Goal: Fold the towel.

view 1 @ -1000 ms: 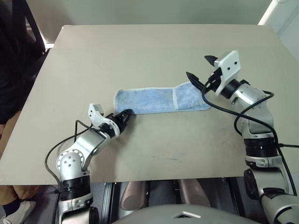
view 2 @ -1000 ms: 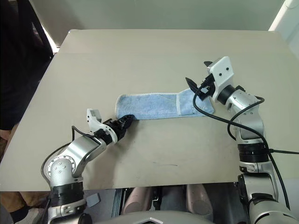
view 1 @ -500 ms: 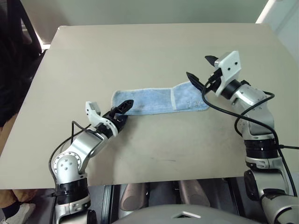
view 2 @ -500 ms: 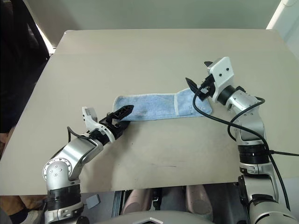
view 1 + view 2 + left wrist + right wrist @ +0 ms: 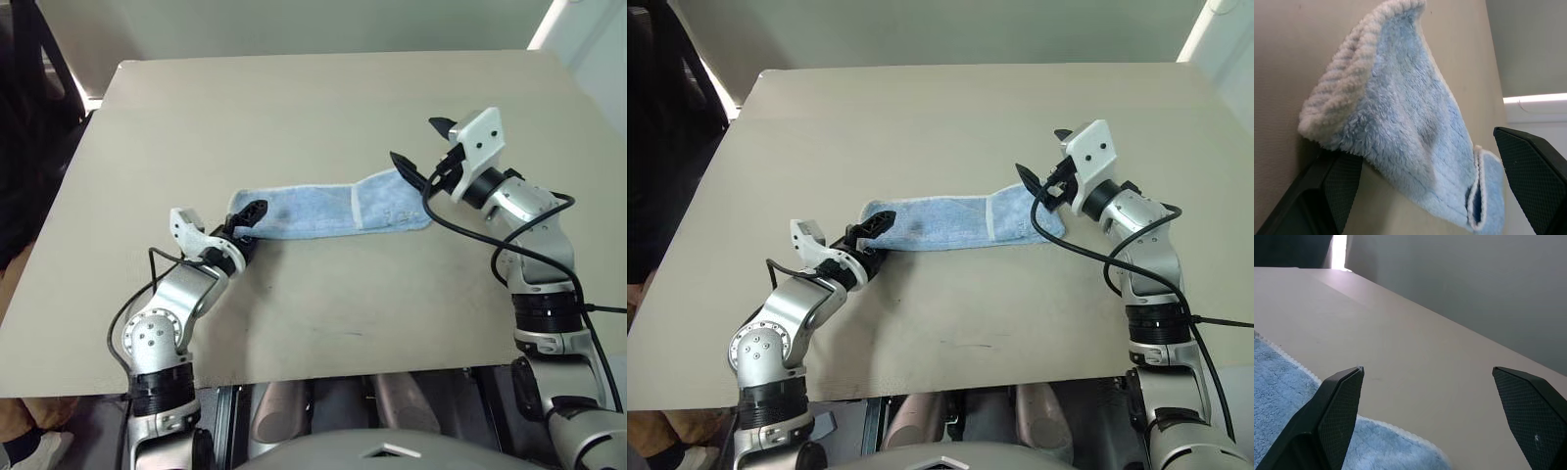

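The towel (image 5: 323, 208) lay as a long strip across the middle of the table (image 5: 313, 98). The left gripper (image 5: 238, 223) stood spread at its left end, the right gripper (image 5: 423, 149) spread above its right end. Judged step: regrasping; next, pinch one end.

My arms: silver-grey jointed housings, black collar rings, loose black cables looping alongside. My left pincer (image 5: 217, 226) and right pincer (image 5: 419, 149): white wrist block, two black pointed fingers with textured pads.
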Action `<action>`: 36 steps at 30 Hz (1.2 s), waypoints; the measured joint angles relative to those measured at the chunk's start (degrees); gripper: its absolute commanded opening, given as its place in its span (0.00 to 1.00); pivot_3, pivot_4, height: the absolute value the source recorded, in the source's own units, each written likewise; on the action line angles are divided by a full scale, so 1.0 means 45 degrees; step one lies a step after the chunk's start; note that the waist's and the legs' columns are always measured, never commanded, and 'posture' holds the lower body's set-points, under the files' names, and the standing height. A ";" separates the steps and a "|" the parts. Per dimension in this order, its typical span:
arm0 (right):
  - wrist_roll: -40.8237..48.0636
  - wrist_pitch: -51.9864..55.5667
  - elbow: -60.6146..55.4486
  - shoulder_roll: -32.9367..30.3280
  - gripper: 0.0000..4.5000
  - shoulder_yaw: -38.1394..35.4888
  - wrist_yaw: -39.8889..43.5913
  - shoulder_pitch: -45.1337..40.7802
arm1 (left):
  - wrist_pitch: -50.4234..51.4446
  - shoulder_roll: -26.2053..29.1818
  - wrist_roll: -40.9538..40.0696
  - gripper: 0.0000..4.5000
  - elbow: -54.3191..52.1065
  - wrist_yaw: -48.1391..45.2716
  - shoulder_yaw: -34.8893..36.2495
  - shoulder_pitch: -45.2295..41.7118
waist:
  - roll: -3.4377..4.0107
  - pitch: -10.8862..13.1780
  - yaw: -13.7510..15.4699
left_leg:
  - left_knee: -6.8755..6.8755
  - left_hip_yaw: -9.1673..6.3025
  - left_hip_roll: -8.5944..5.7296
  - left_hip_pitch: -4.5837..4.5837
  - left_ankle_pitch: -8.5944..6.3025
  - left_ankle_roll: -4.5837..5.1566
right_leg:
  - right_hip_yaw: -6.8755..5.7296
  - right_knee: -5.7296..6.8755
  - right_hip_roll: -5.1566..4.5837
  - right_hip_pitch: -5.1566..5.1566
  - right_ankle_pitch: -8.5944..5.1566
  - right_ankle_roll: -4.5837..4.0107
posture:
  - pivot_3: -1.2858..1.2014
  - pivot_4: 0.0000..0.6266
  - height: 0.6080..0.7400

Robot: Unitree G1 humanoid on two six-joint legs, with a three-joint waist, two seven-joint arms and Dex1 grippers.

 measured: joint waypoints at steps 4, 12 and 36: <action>-0.0001 0.0000 -0.0011 -0.0010 0.99 0.0005 -0.0001 0.0116 | -0.0169 0.0068 0.0529 0.96 0.0707 -0.0112 0.0120 -0.0602 | -0.0001 0.0001 -0.0066 | -0.0009 -0.0027 0.0000 0.0044 -0.0065 -0.0110 | 0.0010 -0.0004 0.0013 0.0037 -0.0004 -0.0004 | 0.52 0.24 0.97; -0.0003 0.0002 -0.0041 -0.0015 0.99 0.0005 -0.0052 0.0261 | -0.0170 0.0032 0.1200 0.38 0.1334 -0.0160 0.0518 -0.0815 | -0.0001 0.0005 -0.0112 | -0.0007 -0.0030 -0.0001 0.0009 -0.0057 -0.0024 | 0.0016 -0.0016 0.0024 -0.0003 -0.0014 -0.0010 | 0.52 0.24 0.97; -0.0525 0.0217 0.1098 -0.0653 0.99 -0.0960 -0.1757 0.0593 | 0.0982 0.2803 0.3287 0.01 -0.0871 -0.5336 -0.0086 -0.2035 | -0.0012 0.0010 0.0301 | 0.0100 -0.0034 -0.0013 -0.0219 -0.0152 0.0026 | -0.0009 -0.0004 -0.0018 -0.0151 -0.0116 -0.0075 | 0.52 0.24 0.97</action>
